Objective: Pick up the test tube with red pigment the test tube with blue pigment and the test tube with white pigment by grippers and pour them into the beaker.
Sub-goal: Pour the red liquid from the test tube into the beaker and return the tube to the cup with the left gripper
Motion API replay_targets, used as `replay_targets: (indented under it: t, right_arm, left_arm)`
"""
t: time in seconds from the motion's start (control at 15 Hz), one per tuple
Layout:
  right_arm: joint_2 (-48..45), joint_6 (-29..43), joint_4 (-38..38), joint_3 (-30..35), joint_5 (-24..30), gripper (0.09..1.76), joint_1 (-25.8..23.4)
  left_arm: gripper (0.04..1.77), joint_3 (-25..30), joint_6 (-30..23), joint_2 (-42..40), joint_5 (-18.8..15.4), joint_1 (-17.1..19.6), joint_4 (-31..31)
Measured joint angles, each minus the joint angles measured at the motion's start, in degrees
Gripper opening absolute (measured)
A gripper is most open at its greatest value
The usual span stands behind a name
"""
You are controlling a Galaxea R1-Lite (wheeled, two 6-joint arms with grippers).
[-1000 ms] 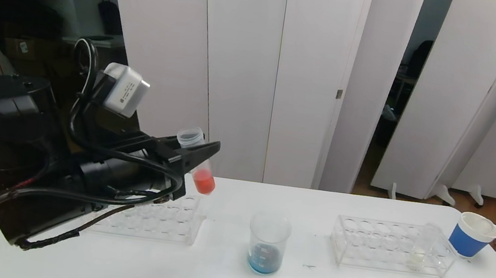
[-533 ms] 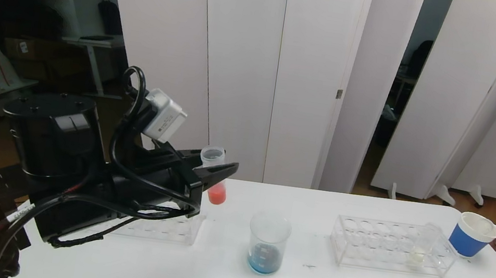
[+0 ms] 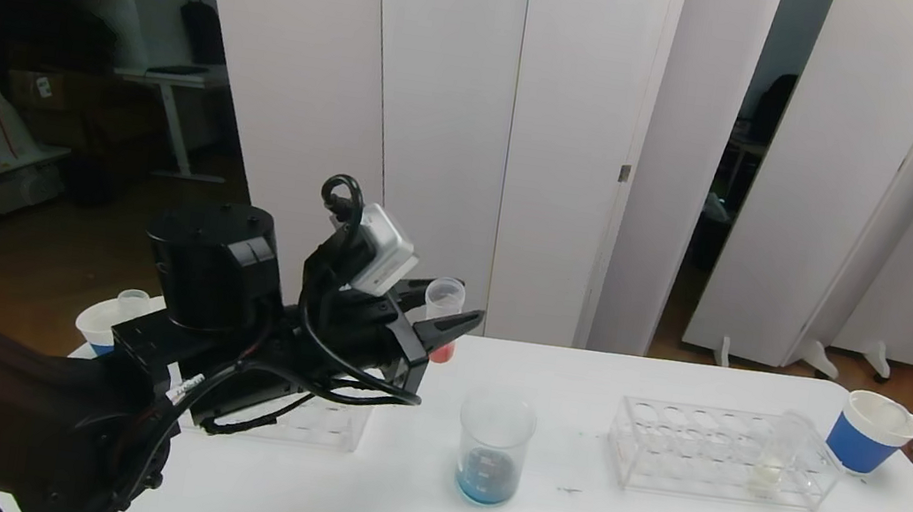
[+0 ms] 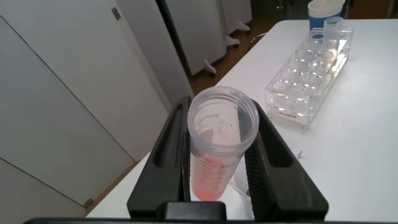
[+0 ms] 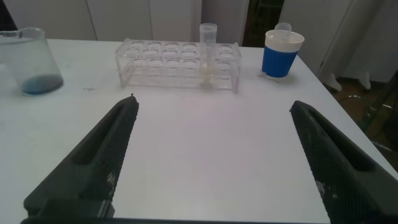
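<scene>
My left gripper (image 3: 451, 323) is shut on the test tube with red pigment (image 3: 446, 301), holding it upright in the air to the left of and behind the beaker (image 3: 493, 447). In the left wrist view the open-topped tube (image 4: 221, 146) sits between the two black fingers (image 4: 173, 134). The beaker holds a little blue liquid at its bottom. The test tube with white pigment (image 3: 778, 451) stands in the right rack (image 3: 666, 451) and shows again in the right wrist view (image 5: 208, 50). My right gripper (image 5: 214, 103) is open over bare table. The test tube with blue pigment has already been emptied into the beaker.
A clear rack (image 3: 312, 422) lies under my left arm. A blue-and-white paper cup (image 3: 870, 431) stands at the table's far right, another (image 3: 100, 325) at the far left. The right wrist view shows the rack (image 5: 163, 62), cup (image 5: 281, 53) and beaker (image 5: 30, 61).
My left gripper has carried the red tube to the right and farther from me, closer to the beaker. The tube now stands more upright. The right gripper has not moved.
</scene>
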Motion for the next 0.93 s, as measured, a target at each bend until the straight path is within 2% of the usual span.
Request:
replay_targets:
  t: [0.13, 0.27, 0.4, 0.6, 0.93]
  right_arm:
    - [0.0, 0.0, 0.0, 0.0, 0.0, 1.75, 0.0]
    - [0.0, 0.0, 0.0, 0.0, -0.02, 1.75, 0.0]
    - [0.0, 0.0, 0.0, 0.02, -0.02, 1.75, 0.0]
    - [0.0, -0.02, 0.0, 0.02, 0.0, 1.75, 0.0]
    - [0.0, 0.04, 0.0, 0.02, -0.05, 1.75, 0.0]
  left_arm:
    - [0.58, -0.24, 5.0, 2.34, -1.71, 0.44, -2.4]
    - [0.58, -0.66, 10.51, 4.58, -5.67, 0.77, -4.6]
    - [0.58, -1.99, 12.98, 6.73, -9.26, 1.05, -6.36]
    - [0.58, -5.35, 17.32, 9.73, -12.73, 1.29, -7.45]
    - [0.58, -10.69, 29.64, 14.2, -13.84, 2.43, -8.63]
